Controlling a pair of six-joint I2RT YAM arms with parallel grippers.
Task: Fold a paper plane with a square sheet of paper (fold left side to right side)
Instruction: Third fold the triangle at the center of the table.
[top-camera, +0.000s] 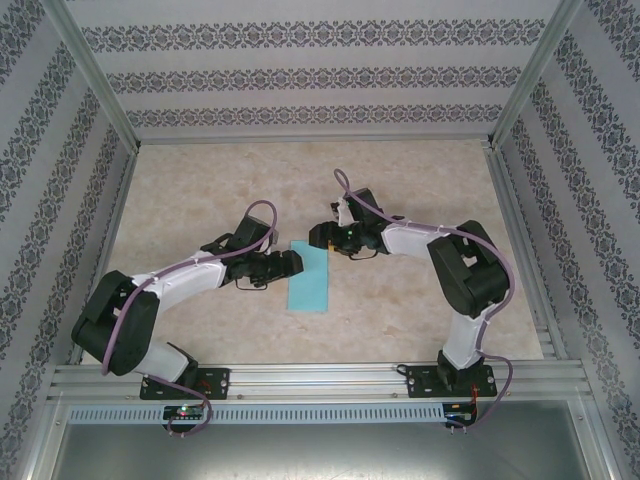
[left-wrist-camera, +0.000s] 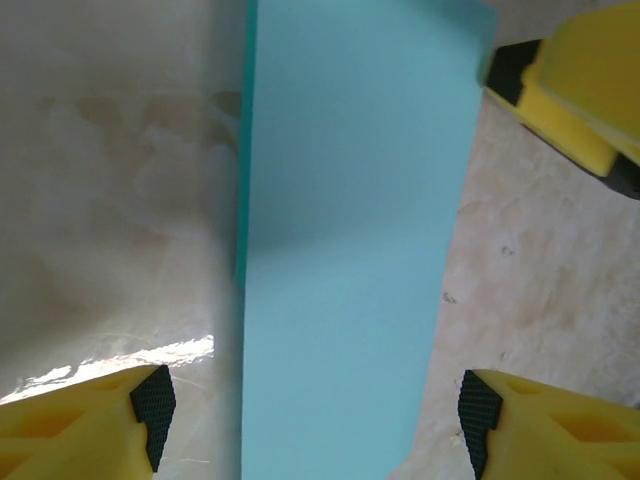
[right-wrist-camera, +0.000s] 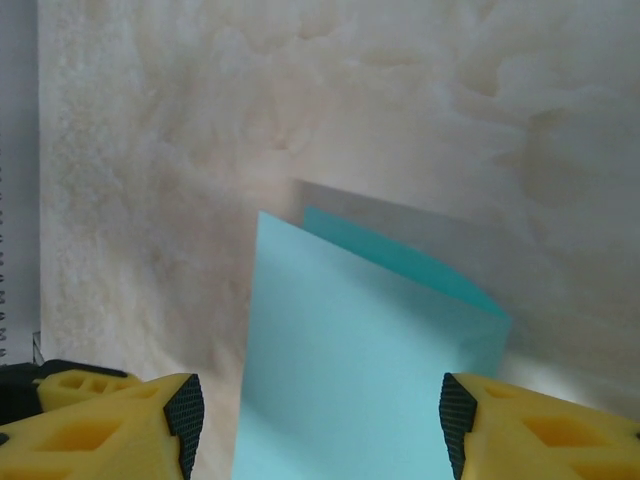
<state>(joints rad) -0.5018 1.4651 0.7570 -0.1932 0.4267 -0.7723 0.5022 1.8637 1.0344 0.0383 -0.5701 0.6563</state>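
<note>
The square sheet of paper (top-camera: 310, 278) lies mid-table as a narrow turquoise rectangle, folded in two. My left gripper (top-camera: 291, 264) is at its left edge, low over the table, open. In the left wrist view the sheet (left-wrist-camera: 350, 230) runs between the open left gripper (left-wrist-camera: 315, 425) fingers without touching either pad. My right gripper (top-camera: 320, 238) hovers at the sheet's far end, open. In the right wrist view the upper layer (right-wrist-camera: 350, 350) stands slightly lifted off a darker lower layer (right-wrist-camera: 400, 262), in front of the open right gripper (right-wrist-camera: 320, 420). No dart-shaped paper plane is in view.
The beige marbled table (top-camera: 200, 190) is walled by patterned panels and aluminium rails (top-camera: 320, 380) along the near edge. A yellow finger of the right gripper (left-wrist-camera: 585, 85) sits beside the sheet's far right corner in the left wrist view.
</note>
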